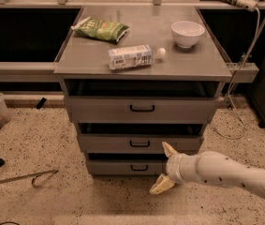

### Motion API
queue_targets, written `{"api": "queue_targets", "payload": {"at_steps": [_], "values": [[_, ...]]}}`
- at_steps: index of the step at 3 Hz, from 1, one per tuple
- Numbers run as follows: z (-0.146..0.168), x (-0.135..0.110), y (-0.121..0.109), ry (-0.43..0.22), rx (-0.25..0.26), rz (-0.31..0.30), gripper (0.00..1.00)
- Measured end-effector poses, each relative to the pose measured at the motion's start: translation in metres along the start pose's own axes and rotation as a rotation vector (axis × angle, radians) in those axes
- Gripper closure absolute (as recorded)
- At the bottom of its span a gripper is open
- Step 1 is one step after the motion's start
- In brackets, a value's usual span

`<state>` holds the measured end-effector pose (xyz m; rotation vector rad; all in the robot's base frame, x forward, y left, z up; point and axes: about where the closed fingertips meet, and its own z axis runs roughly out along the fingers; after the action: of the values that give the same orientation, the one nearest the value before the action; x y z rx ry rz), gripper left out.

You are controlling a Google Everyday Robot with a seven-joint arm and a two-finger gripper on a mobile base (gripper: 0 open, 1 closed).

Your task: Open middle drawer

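Fingers: two pale, wedge-shaped fingers (161, 185) are spread wide with nothing between them. The upper tip overlaps the right part of the middle front and the lower one hangs over the floor.
Gripper: the gripper (165, 168) sits low in front of the cabinet, to the right of the handles and below handle height. The wide spread seems meant for closing on a handle.
Arm: the smooth white rounded arm (225, 172) reaches in from the lower right.
Middle drawer: the middle drawer (106, 143) is the mid-sized of three stacked fronts, flat dull grey metal. It looks pushed in.
Handle: a small black loop handle (139, 144) at the centre of the front, left of the upper finger and not yet touched.
Neighbours: the top drawer (99, 109) is larger, the bottom drawer (118, 167) smaller, and both have matching handles.
Cabinet top: a grey slab (202, 62) carrying a crinkled green bag (100, 30), a lying bottle (131, 57) and a white bowl (187, 33).
Floor: speckled floor (38, 139).
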<state>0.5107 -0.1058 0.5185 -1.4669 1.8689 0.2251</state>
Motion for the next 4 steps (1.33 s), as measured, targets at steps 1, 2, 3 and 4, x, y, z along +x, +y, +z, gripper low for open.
{"api": "queue_targets", "payload": {"at_steps": [1,2,3,4], "values": [[0.04,0.027,-0.011,0.03,0.019,-0.005,0.0],[0.069,0.054,-0.034,0.075,0.022,-0.009,0.0],[0.069,0.054,-0.034,0.075,0.022,-0.009,0.0],[0.076,0.055,-0.05,0.083,0.067,0.0,0.0]]}}
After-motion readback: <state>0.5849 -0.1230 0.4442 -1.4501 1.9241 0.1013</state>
